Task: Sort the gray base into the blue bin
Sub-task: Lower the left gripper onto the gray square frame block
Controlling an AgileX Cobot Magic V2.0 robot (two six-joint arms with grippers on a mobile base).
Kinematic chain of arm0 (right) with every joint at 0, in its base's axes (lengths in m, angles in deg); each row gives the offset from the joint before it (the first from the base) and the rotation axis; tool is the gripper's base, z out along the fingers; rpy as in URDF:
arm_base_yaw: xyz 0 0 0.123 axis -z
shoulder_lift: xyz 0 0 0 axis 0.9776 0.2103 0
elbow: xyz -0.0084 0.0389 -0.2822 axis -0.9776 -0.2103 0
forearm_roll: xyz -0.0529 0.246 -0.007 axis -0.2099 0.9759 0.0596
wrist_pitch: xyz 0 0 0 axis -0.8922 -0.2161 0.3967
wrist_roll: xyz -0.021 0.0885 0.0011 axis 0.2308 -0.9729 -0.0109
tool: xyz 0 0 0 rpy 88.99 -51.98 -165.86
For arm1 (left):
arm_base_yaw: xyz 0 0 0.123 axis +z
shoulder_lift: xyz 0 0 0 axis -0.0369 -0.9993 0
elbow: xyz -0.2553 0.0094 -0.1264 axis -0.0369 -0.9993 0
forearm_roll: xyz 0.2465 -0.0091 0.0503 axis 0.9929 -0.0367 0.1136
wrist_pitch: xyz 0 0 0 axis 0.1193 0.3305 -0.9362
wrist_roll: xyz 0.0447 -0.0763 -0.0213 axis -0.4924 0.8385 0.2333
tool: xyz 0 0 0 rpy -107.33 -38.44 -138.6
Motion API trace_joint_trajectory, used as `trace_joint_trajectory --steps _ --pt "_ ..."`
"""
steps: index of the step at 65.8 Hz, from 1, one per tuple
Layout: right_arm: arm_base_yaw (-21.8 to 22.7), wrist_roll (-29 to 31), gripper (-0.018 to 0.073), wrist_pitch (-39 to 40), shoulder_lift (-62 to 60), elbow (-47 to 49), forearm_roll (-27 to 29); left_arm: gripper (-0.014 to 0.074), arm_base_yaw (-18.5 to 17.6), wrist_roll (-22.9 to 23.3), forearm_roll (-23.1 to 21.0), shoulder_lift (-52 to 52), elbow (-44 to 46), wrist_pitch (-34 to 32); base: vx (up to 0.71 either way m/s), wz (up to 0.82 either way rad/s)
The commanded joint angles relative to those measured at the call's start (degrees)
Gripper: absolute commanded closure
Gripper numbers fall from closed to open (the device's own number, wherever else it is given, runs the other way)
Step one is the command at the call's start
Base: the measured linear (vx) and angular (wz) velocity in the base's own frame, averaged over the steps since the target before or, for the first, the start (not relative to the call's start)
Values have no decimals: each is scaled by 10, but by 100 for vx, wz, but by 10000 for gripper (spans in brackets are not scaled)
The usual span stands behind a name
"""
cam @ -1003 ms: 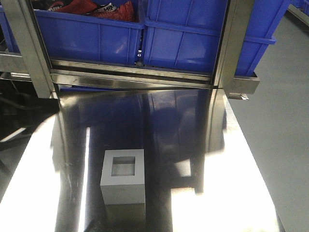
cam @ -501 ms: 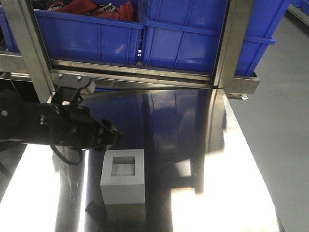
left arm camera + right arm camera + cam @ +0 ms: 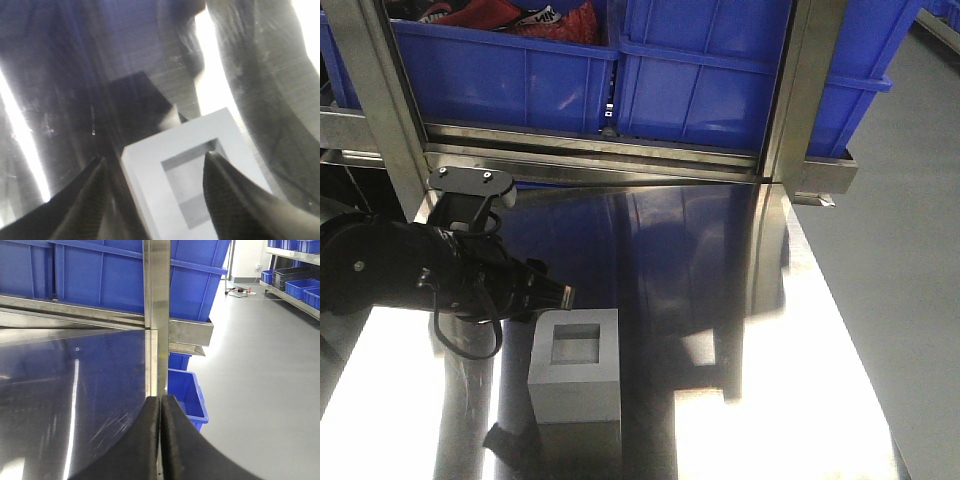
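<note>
The left pincer (image 3: 155,159) has its jaws apart. In the left wrist view we see one dark textured finger (image 3: 82,200) outside the block's left wall and the other above the right side of the square pocket. The left rim and much of the pocket lie between them. We cannot tell whether either finger touches the block. In the front view the black left arm (image 3: 400,275) reaches in from the left edge, its tip just beside the block's far left corner.

The matte gray cube-like base (image 3: 576,392) stands upright on the shiny stainless steel table (image 3: 790,400), pocket facing up, in the near left part of the surface and well apart from the bins.

Behind the table, two large glossy blue plastic bins sit side by side in a steel rack (image 3: 808,90). The left bin (image 3: 490,80) holds red and black items (image 3: 520,15), and we cannot see inside the right bin (image 3: 720,90).

The right pincer (image 3: 160,400) has its black fingers pressed together with nothing between them. It hangs above the table's right side and points at a rack post.
</note>
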Motion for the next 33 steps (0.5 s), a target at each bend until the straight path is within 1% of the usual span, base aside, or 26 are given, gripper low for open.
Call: trace_joint_trajectory --steps 1,13,25,33 --pt "3 3 568 42 -7 -8 -4 184 -4 16 -1 9 19 -19 0 0" --pt "3 3 568 42 -7 -8 -4 184 -5 19 -3 -24 19 3 0 0" --pt "3 3 568 42 -7 -8 -4 184 -5 34 -3 -45 19 3 0 0" --pt "3 3 568 42 -7 -8 -4 184 -13 34 -8 -57 19 9 0 0"
